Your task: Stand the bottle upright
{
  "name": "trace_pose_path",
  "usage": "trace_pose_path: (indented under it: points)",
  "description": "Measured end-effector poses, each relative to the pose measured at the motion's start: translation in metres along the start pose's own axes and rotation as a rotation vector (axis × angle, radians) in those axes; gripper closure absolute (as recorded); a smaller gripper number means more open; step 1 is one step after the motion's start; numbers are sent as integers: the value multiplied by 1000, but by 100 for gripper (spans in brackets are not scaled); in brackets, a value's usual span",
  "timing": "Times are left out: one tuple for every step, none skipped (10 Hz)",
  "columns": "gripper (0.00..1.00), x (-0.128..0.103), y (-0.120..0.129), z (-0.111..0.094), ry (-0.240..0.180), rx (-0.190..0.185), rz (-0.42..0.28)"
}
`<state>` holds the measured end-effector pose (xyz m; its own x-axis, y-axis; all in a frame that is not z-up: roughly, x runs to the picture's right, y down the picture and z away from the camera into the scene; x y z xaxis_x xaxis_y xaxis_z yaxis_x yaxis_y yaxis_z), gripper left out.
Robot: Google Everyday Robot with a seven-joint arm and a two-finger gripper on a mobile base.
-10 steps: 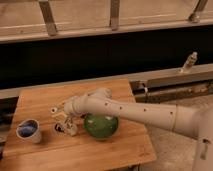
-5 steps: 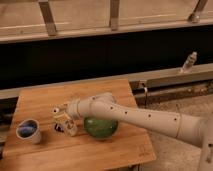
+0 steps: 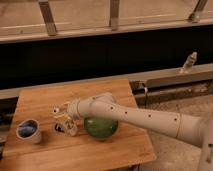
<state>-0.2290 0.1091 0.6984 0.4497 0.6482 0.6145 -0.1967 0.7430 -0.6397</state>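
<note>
- Gripper (image 3: 62, 116) is seen at about 9 o'clock from the green bowl (image 3: 101, 127), low over the wooden tabletop (image 3: 45, 100).
- Bottle (image 3: 66, 123) is located right at the gripper, between bowl and grey cup (image 3: 28, 130), label visible, apparently tilted.
- Jaws state cannot be told; contact with the bottle is not resolved.
- Arm (image 3: 145, 117) is extended from 3 o'clock, passing over the bowl.
- Clear slim bottle (image 3: 188, 62) is seen on the ledge at 2 o'clock.

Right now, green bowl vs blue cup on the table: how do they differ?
The green bowl is wider and rounder; the blue cup is smaller, pale-walled and blue inside. The bowl sits right of the gripper at the bottle; the cup stands apart, left. Both rest on the wooden table.
</note>
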Motion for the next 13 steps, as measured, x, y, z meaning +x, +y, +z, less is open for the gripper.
trace_pose_path:
  points:
    - [56, 0, 0, 0, 0, 0, 0]
    - [45, 0, 0, 0, 0, 0, 0]
    - [37, 0, 0, 0, 0, 0, 0]
    - [28, 1, 0, 0, 1, -1, 0]
    - [21, 1, 0, 0, 1, -1, 0]
    - [20, 1, 0, 0, 2, -1, 0]
    - [20, 4, 1, 0, 10, -3, -3]
    - [20, 5, 1, 1, 10, -3, -1]
    - [20, 4, 1, 1, 8, -2, -1]
    - [20, 4, 1, 1, 7, -3, 0]
    - [20, 3, 0, 0, 5, -2, 1]
    - [20, 3, 0, 0, 4, -2, 1]
    - [20, 3, 0, 0, 4, -1, 1]
